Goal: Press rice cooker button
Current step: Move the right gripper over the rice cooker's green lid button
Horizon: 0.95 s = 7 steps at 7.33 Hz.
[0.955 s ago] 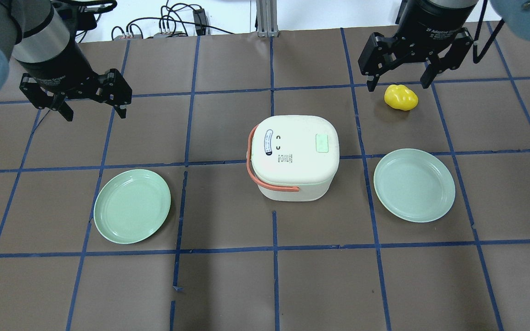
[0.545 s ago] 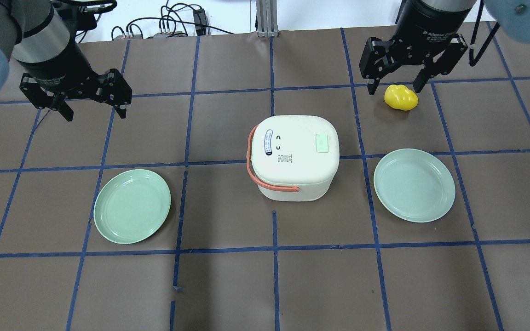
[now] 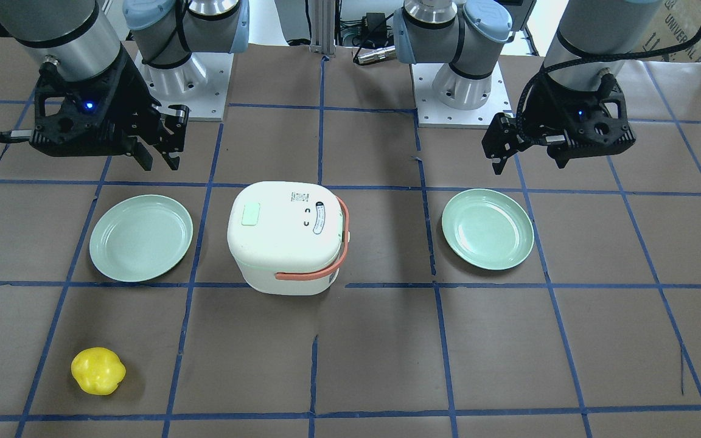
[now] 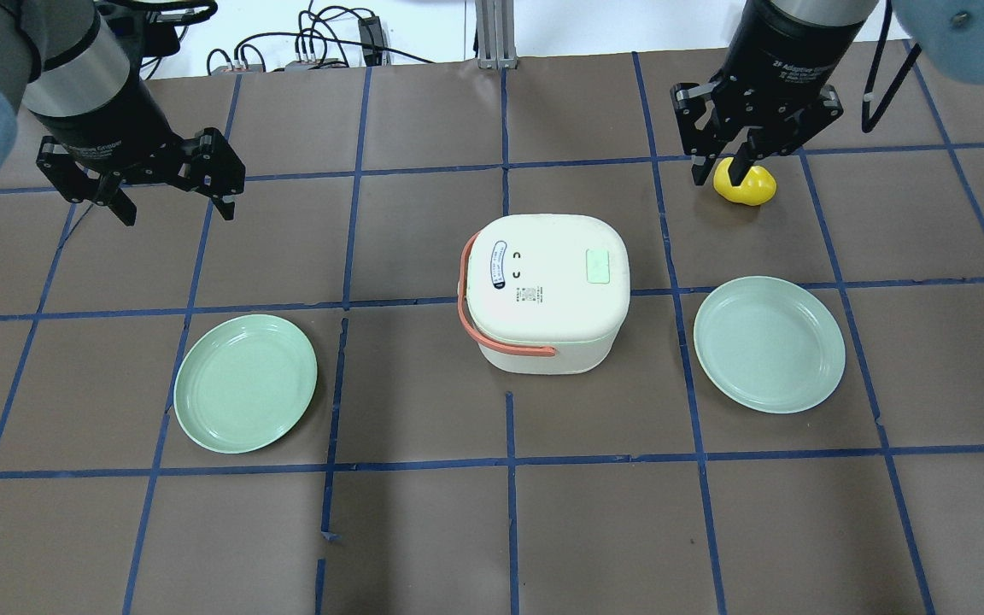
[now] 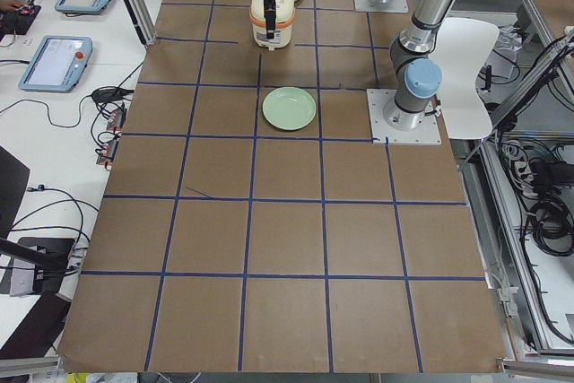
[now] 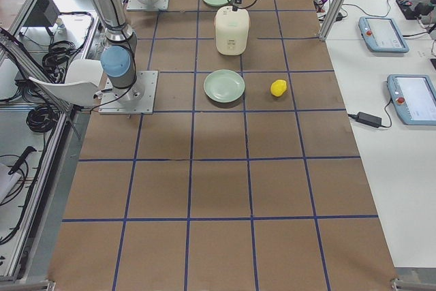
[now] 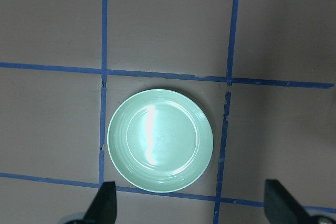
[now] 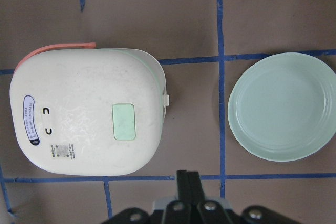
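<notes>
The white rice cooker (image 4: 543, 290) with a salmon handle stands mid-table, its lid down. Its pale green button (image 4: 599, 266) is on the lid's right side, and shows in the right wrist view (image 8: 124, 121) and front view (image 3: 251, 215). My right gripper (image 4: 727, 171) is shut and empty, held high over the table's far right, up and to the right of the cooker; its closed fingers (image 8: 188, 182) show at the bottom of the wrist view. My left gripper (image 4: 178, 209) is open and empty at the far left, above a green plate (image 7: 160, 148).
Two green plates lie either side of the cooker, one on the left (image 4: 246, 383) and one on the right (image 4: 770, 343). A yellow toy pepper (image 4: 752, 186) lies at the far right, under my right gripper in the overhead view. Cables run along the far edge.
My right gripper has closed its fingers from wide open to shut and shifted slightly. The left arm, cooker and plates have not moved.
</notes>
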Available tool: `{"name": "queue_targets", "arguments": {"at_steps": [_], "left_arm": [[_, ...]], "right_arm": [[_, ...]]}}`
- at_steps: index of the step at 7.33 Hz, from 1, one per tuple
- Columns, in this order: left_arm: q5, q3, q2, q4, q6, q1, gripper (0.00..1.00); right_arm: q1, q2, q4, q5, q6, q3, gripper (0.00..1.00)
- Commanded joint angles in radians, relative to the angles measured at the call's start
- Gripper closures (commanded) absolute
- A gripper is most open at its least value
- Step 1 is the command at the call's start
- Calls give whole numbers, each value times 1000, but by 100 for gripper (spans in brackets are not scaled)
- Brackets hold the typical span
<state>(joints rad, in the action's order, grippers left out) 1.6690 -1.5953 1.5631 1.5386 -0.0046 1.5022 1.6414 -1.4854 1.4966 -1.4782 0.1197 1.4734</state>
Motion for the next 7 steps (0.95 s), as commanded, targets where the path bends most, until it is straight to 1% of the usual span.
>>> {"name": "queue_targets", "arguments": {"at_steps": [1, 2, 3, 4, 5, 6, 7], "left_arm": [[0, 0, 0, 0, 0, 0, 0], [0, 0, 0, 0, 0, 0, 0], [0, 0, 0, 0, 0, 1, 0], [0, 0, 0, 0, 0, 0, 0], [0, 0, 0, 0, 0, 0, 0], [0, 0, 0, 0, 0, 0, 0], [0, 0, 0, 0, 0, 0, 0]], "right_arm": [[61, 51, 71, 4, 49, 21, 94], [76, 88, 101, 1, 70, 24, 94], [89, 96, 112, 1, 75, 34, 94], [98, 97, 213, -7, 75, 79, 96], [103, 97, 271, -5, 78, 135, 96], [103, 102, 327, -8, 83, 157, 96], [104, 99, 330, -5, 87, 162, 96]]}}
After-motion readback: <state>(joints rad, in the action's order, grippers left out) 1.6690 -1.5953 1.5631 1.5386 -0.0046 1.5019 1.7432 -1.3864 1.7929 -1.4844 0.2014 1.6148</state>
